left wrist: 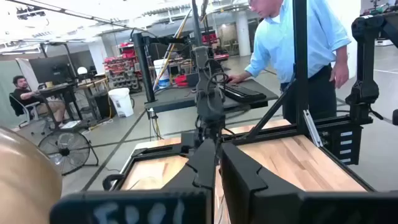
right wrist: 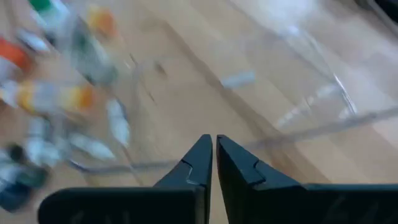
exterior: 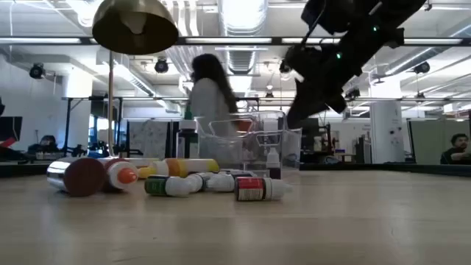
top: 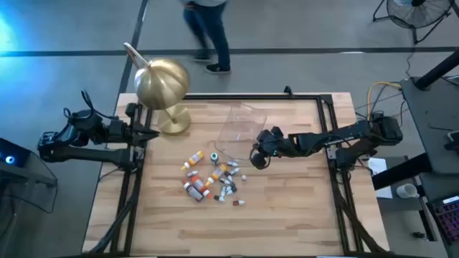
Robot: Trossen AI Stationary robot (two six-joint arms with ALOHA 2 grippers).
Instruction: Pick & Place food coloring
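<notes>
Several small food coloring bottles (top: pixel 211 179) with orange, red, yellow and white caps lie on their sides in a loose heap mid-table, also visible in the low view (exterior: pixel 173 182). A clear plastic tub (top: pixel 240 127) stands just beyond them. My right gripper (top: pixel 256 158) hovers shut and empty beside the tub's right near corner, above the table (right wrist: pixel 213 148). My left gripper (top: pixel 148 134) waits shut at the table's left edge by the lamp's base, holding nothing (left wrist: pixel 216 155).
A brass-coloured dome lamp (top: pixel 163 84) stands at the far left, its base (top: pixel 174 120) close to my left gripper. A black frame (top: pixel 326 122) borders the table. A person (top: pixel 208 32) walks beyond the far edge. Bare wood lies near the front edge.
</notes>
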